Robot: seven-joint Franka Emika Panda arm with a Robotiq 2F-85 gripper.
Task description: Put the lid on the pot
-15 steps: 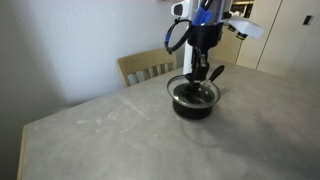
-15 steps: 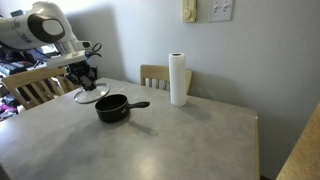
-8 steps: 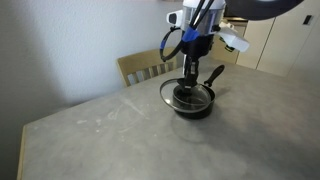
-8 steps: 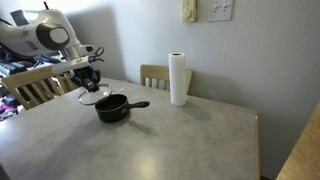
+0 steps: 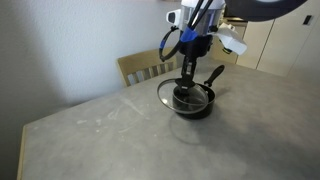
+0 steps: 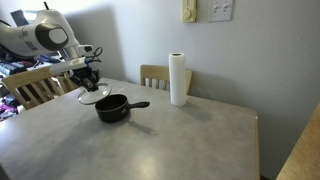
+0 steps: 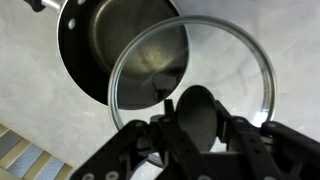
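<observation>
Grey mottled tabletop [image 5: 90,130] fills the scene below a pale wall, with a wooden slat-back chair [image 5: 148,67] pushed up at the far edge and a tall white paper-towel roll [image 6: 178,79] standing upright well apart from the work.

A round clear glass lid [image 7: 238,58] with a thin metal rim is gripped at its centre by the gripper [image 7: 200,128], whose dark fingers [image 7: 160,140] are closed on it from above. Through the glass the table and part of the small black round saucepan [image 7: 112,38] are seen. The lid is held tilted and off-centre: in the wrist view only one side of it overlaps the pot's opening, while the rest lies over bare table. In an exterior view the lid [image 6: 93,98] hangs just beside and slightly above the pot [image 6: 112,108], on the arm's side.

The lid's centre knob shows between the fingers in the wrist view. Whether the lid's rim touches the pot's rim cannot be told. In the wrist view the pot's handle is cut off at the upper left corner.

The pot's long black handle [image 6: 138,104] lies level with the table and points towards the paper-towel roll; in an exterior view the handle [image 5: 213,75] runs away from the camera, behind the gripper [image 5: 190,80].
</observation>
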